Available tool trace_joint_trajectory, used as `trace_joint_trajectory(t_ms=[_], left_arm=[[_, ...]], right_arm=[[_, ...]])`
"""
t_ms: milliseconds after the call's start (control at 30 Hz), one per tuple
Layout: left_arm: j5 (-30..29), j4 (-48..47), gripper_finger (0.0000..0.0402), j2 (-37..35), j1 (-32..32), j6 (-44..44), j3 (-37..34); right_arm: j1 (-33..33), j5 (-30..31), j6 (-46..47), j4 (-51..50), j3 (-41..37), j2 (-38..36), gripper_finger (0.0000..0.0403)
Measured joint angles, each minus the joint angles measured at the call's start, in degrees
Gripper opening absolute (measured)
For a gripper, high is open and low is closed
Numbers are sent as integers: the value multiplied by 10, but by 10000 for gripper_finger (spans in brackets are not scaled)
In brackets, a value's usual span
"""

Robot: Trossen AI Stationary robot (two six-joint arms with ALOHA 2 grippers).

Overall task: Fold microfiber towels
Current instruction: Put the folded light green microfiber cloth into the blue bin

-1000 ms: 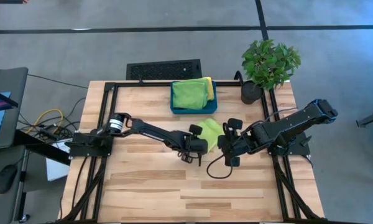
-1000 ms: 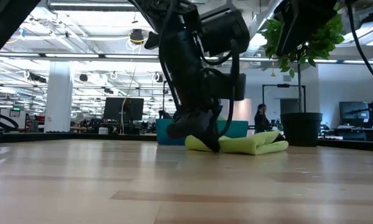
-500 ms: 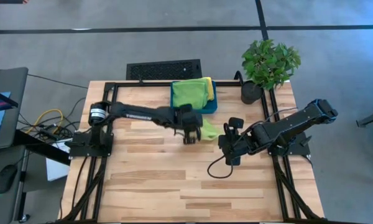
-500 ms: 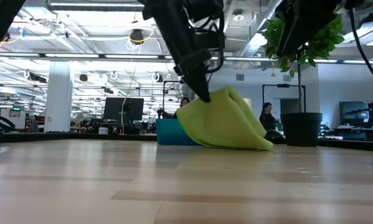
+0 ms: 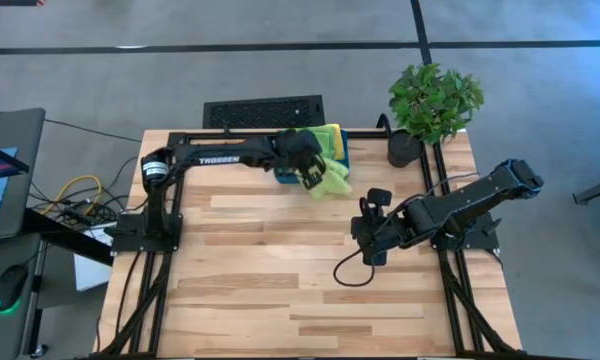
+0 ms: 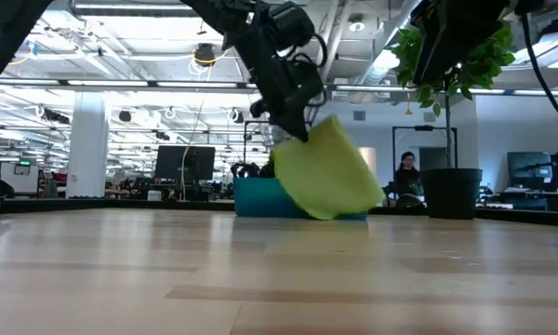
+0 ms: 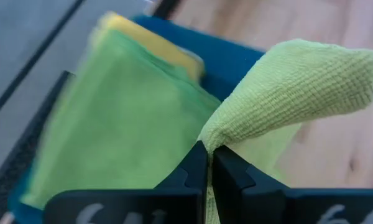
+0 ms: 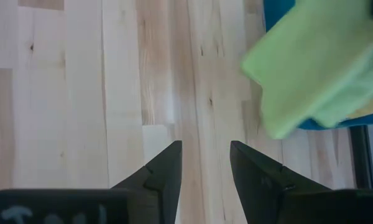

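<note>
Lime-green microfiber towel point(image 5: 329, 181), folded, hangs clear of the light wooden table point(image 5: 260, 290), pinched in the fully closed left gripper point(image 5: 307, 172) at the near rim of the rigid teal rectangular bin point(image 6: 251, 197); drop lies just beyond. Bin holds 2 folded towels: 1 green point(image 7: 124, 130), 1 yellow point(image 7: 150, 42). Right gripper point(image 5: 370, 228) waits mid-table, jaws apart, empty.

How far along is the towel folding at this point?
Done: folded green and yellow towels already lie in the teal bin. In hand: the left gripper is shut on a folded lime green towel, hanging clear of the table at the bin's edge. Left: lowering and releasing it. The right gripper waits open over bare table.
</note>
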Motion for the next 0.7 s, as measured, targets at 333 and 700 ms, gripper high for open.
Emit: trace_joint_trajectory(t_ms=[333,700], left_arm=[[1,-16,0,-1,72,57,50],[29,-16,0,45,121,58,50]], right_arm=[[0,0,0,0,0,0,159],[0,0,1,4,0,0,159]])
